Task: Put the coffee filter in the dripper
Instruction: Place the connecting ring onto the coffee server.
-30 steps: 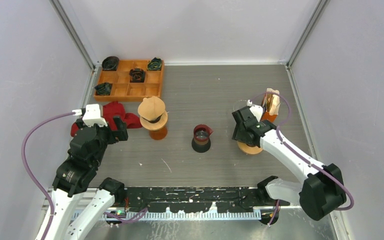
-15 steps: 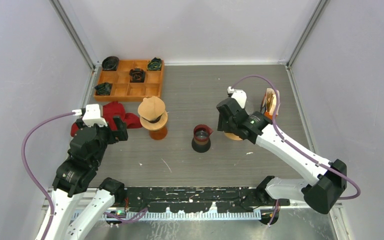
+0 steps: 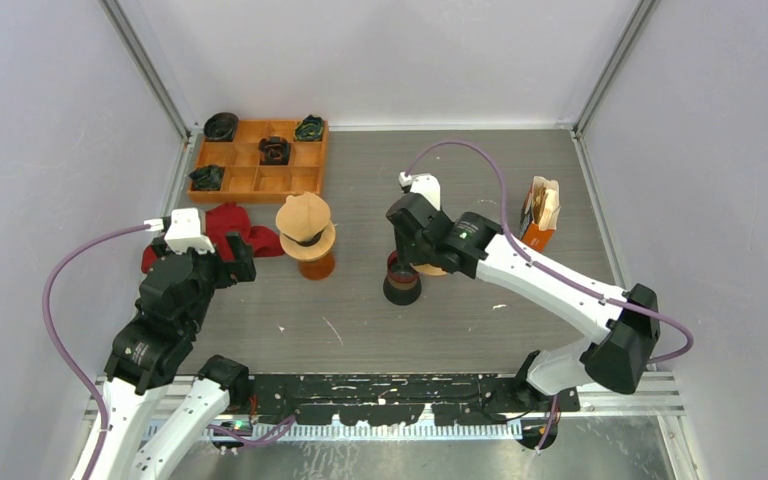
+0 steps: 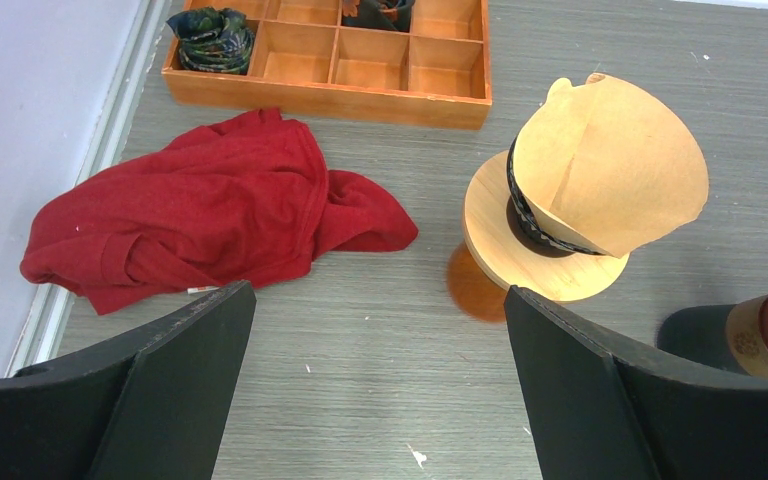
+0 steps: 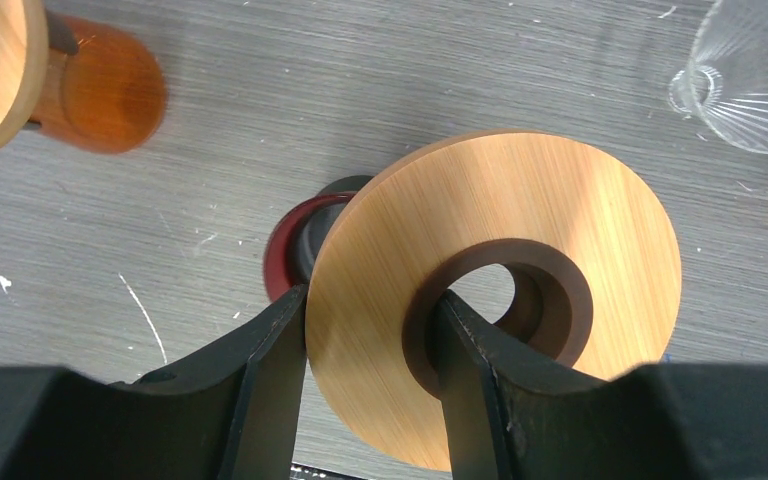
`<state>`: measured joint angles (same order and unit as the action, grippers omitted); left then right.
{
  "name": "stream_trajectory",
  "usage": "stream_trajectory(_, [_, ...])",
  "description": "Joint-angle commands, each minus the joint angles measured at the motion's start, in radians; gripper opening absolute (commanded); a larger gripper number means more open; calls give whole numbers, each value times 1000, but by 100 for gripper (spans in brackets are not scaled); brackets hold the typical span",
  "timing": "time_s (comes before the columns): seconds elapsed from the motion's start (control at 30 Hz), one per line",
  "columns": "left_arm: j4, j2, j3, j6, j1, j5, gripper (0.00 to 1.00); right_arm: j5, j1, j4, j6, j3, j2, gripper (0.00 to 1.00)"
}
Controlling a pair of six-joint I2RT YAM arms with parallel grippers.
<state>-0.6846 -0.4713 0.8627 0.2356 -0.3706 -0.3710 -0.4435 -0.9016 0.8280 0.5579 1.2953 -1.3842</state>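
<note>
From above, my right gripper (image 3: 408, 255) holds a wooden ring (image 3: 433, 268) over the dark cup (image 3: 402, 290) mid-desk. Spare filters (image 3: 542, 203) stand well apart at the right. A filter (image 3: 303, 214) sits in the left dripper (image 3: 322, 241).

Left wrist: the left gripper (image 4: 378, 300) has its jaws spread and empty, short of that dripper.

Right wrist: the jaws pinch the ring between rim and hole, and there is no paper in it. A glass cone (image 5: 750, 70) lies beyond.

I judge one filter placed and this ring not yet set down or fitted with one.
</note>
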Motion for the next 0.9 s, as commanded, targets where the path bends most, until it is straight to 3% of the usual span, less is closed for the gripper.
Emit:
stream_trajectory(0.0, [62, 7, 4, 0, 7, -5, 99, 16, -29, -9, -27, 80, -29, 39])
stream_trajectory(0.87, [62, 11, 2, 0, 7, -8, 99, 55, -86, -31, -54, 139, -217, 43])
